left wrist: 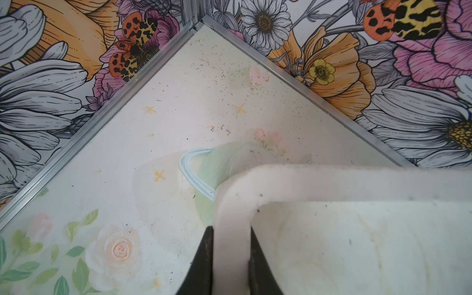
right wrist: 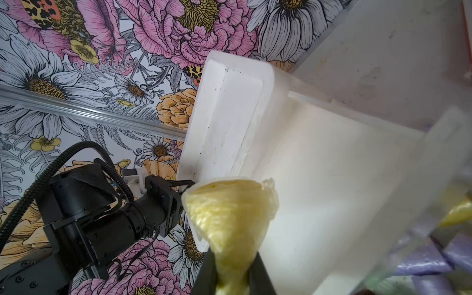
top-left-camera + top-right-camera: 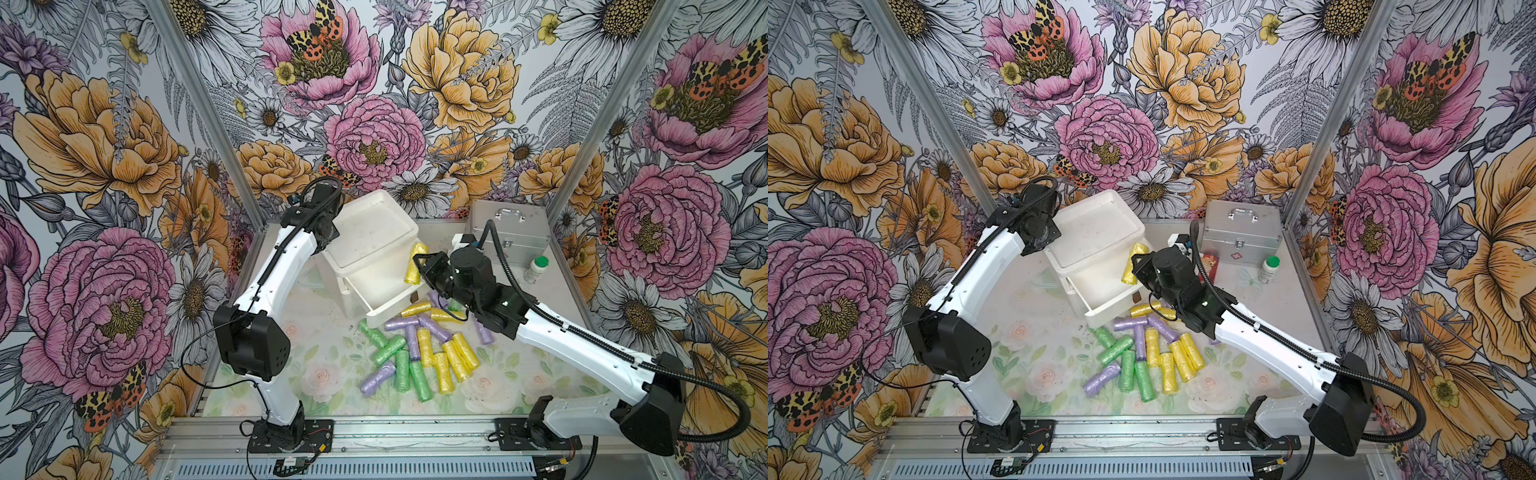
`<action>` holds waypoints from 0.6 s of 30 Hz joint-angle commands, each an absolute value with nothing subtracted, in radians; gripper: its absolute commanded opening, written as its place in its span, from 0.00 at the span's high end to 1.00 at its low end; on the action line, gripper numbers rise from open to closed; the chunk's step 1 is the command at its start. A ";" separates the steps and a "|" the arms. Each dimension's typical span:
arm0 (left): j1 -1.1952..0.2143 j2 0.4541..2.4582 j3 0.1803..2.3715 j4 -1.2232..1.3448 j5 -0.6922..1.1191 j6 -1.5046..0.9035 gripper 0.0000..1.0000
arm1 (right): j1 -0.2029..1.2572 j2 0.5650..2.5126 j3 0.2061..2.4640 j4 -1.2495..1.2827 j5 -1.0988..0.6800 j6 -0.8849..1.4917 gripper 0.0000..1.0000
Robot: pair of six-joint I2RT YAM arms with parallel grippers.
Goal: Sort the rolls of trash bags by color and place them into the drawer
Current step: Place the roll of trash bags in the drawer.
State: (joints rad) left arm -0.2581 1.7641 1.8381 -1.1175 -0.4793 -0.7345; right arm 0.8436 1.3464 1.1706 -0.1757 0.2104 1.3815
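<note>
As the left tool (image 1: 231, 258) clamps the white plastic cabinet rim (image 1: 332, 180), the right tool (image 2: 231, 265) pinches a crinkly yellow roll (image 2: 229, 207) just before the open drawer (image 3: 395, 307); release likely next.

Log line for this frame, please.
left gripper: shut on cabinet rim | right gripper: shut on yellow roll at open drawer | other rolls: mixed pile on table

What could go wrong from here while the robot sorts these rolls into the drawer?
The right gripper pinches the yellow roll by one end; it might slip or unravel early.
That roll hangs near a side wall of the drawer, so it could drop outside among the loose rolls.
The left gripper is clamped on the rim of the white cabinet; a pull might shift it.
</note>
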 commanded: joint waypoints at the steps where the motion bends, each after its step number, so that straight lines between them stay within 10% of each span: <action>1: -0.256 1.846 1.800 -1.114 -0.316 -0.868 1.00 | 0.877 1.397 1.206 -0.078 0.284 1.505 0.96; 18: -0.260 1.849 1.807 -1.114 -0.312 -0.877 1.00 | 0.897 1.493 1.181 0.035 0.318 1.615 0.90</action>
